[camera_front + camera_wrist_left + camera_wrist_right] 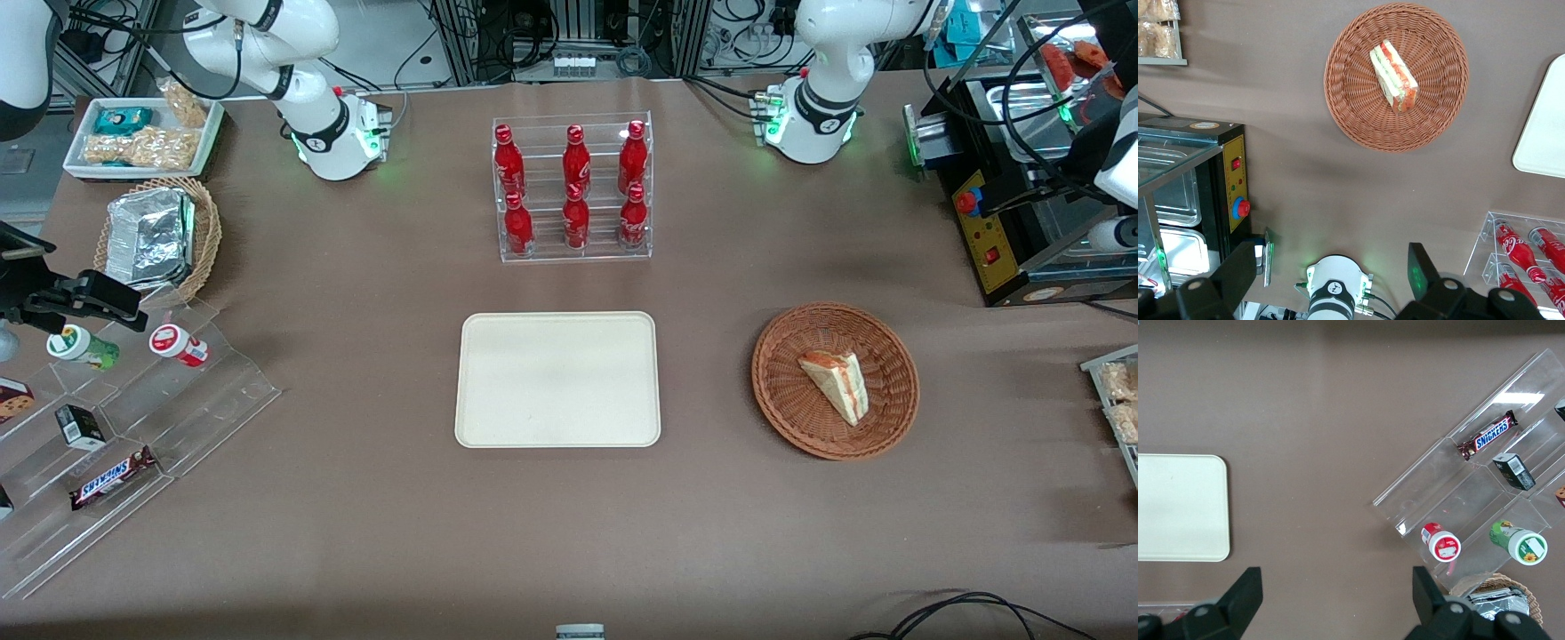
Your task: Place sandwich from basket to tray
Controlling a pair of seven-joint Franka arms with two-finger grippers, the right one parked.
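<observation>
- Even overhead light is falling on the table, casting soft, faint shadows.
- Glare is glinting off the clear acrylic rack.
- The hand is sitting high above the table, edges slightly soft.

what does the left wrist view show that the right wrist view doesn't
Only the left wrist view shows the sandwich lying in the basket, the red bottles, and the left arm's tool, open and high above the table near the arm's base. Only the right wrist view shows the Snickers bar on the clear stand. Both show part of the bare tray.
</observation>
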